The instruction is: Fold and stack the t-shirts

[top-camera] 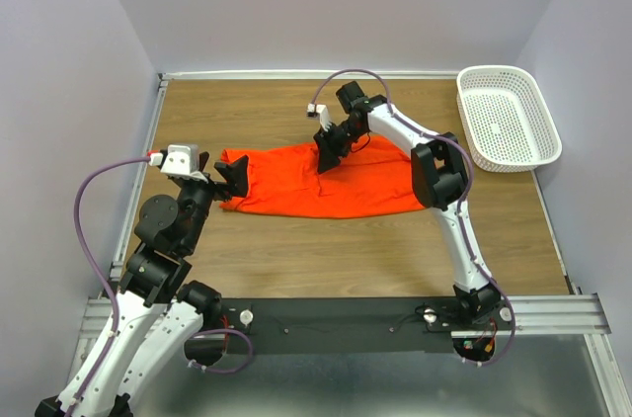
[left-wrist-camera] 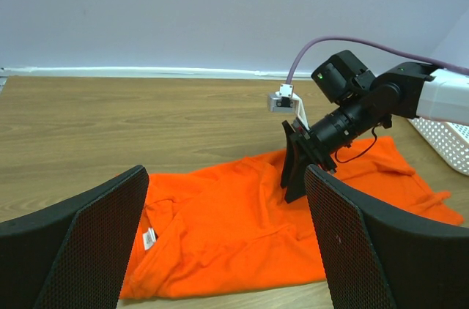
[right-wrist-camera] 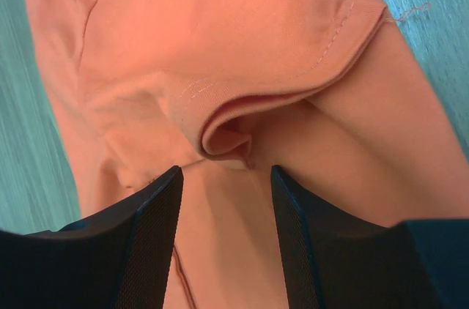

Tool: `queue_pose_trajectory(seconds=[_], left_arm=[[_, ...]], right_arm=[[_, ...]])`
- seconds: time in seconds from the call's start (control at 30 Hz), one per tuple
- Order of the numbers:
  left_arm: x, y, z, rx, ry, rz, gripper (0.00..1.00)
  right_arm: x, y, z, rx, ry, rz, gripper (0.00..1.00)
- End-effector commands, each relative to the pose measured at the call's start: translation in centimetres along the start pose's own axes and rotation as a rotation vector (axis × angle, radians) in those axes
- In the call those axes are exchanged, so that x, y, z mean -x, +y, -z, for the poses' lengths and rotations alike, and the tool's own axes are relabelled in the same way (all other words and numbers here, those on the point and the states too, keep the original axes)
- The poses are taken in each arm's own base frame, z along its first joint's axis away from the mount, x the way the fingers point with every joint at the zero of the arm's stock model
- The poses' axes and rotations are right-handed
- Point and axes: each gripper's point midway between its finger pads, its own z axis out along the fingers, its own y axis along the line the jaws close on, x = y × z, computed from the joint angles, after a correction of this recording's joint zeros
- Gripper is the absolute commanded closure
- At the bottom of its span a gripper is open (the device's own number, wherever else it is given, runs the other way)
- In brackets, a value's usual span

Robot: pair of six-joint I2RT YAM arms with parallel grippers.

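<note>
An orange-red t-shirt (top-camera: 296,192) lies rumpled in a long band across the middle of the table (top-camera: 296,264), running left to right. The white basket (top-camera: 509,119) sits well apart at the far right corner.

The left gripper (top-camera: 235,176) hangs at the shirt's left end with its jaws spread wide and nothing in them. The small neck label (left-wrist-camera: 149,238) lies well below it.

The right gripper (top-camera: 326,158) points down onto the middle of the shirt. Its jaws are parted and nothing I can see is pinched. A curled sleeve hem (right-wrist-camera: 227,126) sits right at its fingertips.

The cloth looks light, limp and thin, so it should drape and bunch rather than hold a shape. I'd take it by stitched edges, the hem or the collar. A pinch there should catch one layer and slip less than mid-panel fabric.
</note>
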Motion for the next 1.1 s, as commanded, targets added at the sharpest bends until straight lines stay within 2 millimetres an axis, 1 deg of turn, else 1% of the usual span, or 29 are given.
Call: queue_pose_trajectory(seconds=[0.0, 0.13, 0.17, 0.33, 0.63, 0.73, 0.77, 0.83, 0.87, 0.9, 0.93, 0.97, 1.0, 1.03, 1.07], left_arm=[[0.3, 0.4, 0.1, 0.021, -0.02, 0.015, 0.05], [0.3, 0.4, 0.1, 0.021, -0.02, 0.016, 0.05], [0.3, 0.4, 0.1, 0.022, -0.019, 0.016, 0.05], [0.4, 0.4, 0.2, 0.024, -0.024, 0.017, 0.05], [0.4, 0.4, 0.1, 0.023, -0.021, 0.015, 0.05], [0.3, 0.4, 0.1, 0.022, -0.019, 0.016, 0.05], [0.3, 0.4, 0.1, 0.022, -0.019, 0.015, 0.05], [0.3, 0.4, 0.1, 0.022, -0.019, 0.016, 0.05], [0.3, 0.4, 0.1, 0.023, -0.019, 0.016, 0.05], [0.3, 0.5, 0.1, 0.025, -0.02, 0.014, 0.05], [0.3, 0.4, 0.1, 0.023, -0.019, 0.015, 0.05], [0.3, 0.4, 0.1, 0.023, -0.019, 0.015, 0.05], [0.4, 0.4, 0.1, 0.023, -0.022, 0.014, 0.05], [0.3, 0.4, 0.1, 0.023, -0.019, 0.013, 0.05], [0.3, 0.4, 0.1, 0.022, -0.019, 0.015, 0.05]], right_arm=[[1.2, -0.2, 0.5, -0.042, -0.004, 0.058, 0.4], [1.2, 0.0, -0.1, -0.01, -0.015, 0.045, 0.39], [0.9, 0.0, -0.5, 0.002, -0.01, 0.039, 0.39], [0.8, 0.8, -1.6, 0.054, -0.017, 0.036, 0.4], [1.2, 0.8, -1.9, 0.061, -0.025, 0.038, 0.46], [1.1, 0.7, -2.0, 0.057, -0.02, 0.03, 0.51], [1.0, 0.6, -2.0, 0.052, -0.018, 0.027, 0.59], [0.8, 0.6, -2.0, 0.049, -0.011, 0.022, 0.69], [0.7, 0.5, -1.9, 0.04, -0.006, 0.026, 0.78], [1.0, 0.7, -1.4, 0.029, -0.01, 0.039, 0.81], [0.7, 0.6, -1.3, 0.016, 0.001, 0.042, 0.85], [0.9, 0.6, -0.9, 0.002, 0.001, 0.051, 0.88], [1.4, 0.8, -0.3, -0.014, -0.003, 0.062, 0.96], [1.6, 0.7, 0.2, -0.038, 0.0, 0.07, 0.99], [1.5, 0.8, 0.4, -0.051, 0.007, 0.071, 0.99]])
